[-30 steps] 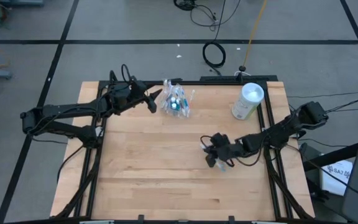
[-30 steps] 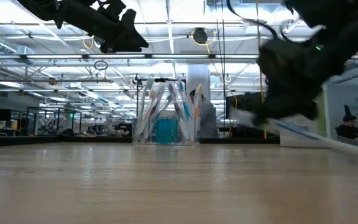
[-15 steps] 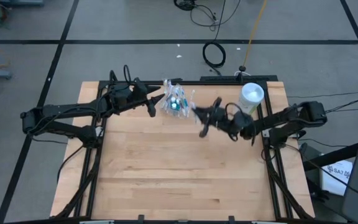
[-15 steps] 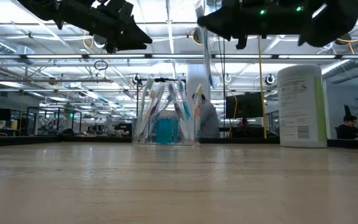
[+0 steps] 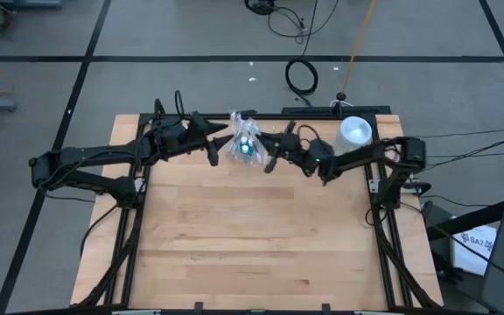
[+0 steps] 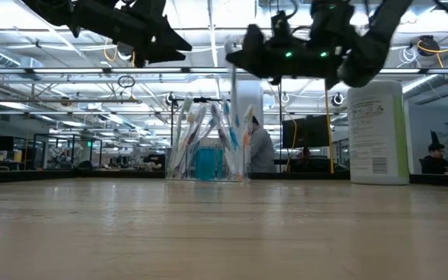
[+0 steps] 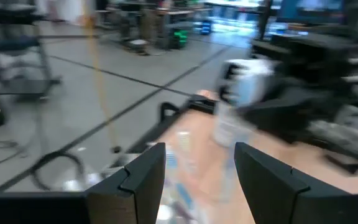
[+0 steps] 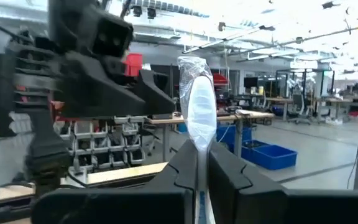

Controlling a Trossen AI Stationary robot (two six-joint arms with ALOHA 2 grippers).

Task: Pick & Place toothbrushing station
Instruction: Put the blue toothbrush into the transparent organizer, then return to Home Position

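Table (image 5: 234, 245): 1 holder (image 5: 248, 147) | 1 canister (image 5: 353, 134) | 1 held toothbrush (image 8: 199, 118)

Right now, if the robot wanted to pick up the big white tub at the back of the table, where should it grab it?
Around the middle of the white tub's round side, I think, coming in level from the open table in front. It stands upright, tall and straight-walled, so the fingers could close on opposite sides. Its top looks wide for a grab from above.

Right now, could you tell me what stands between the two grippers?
In the high view, the clear toothbrush holder stands between the left gripper and the right gripper, which grips a wrapped toothbrush.
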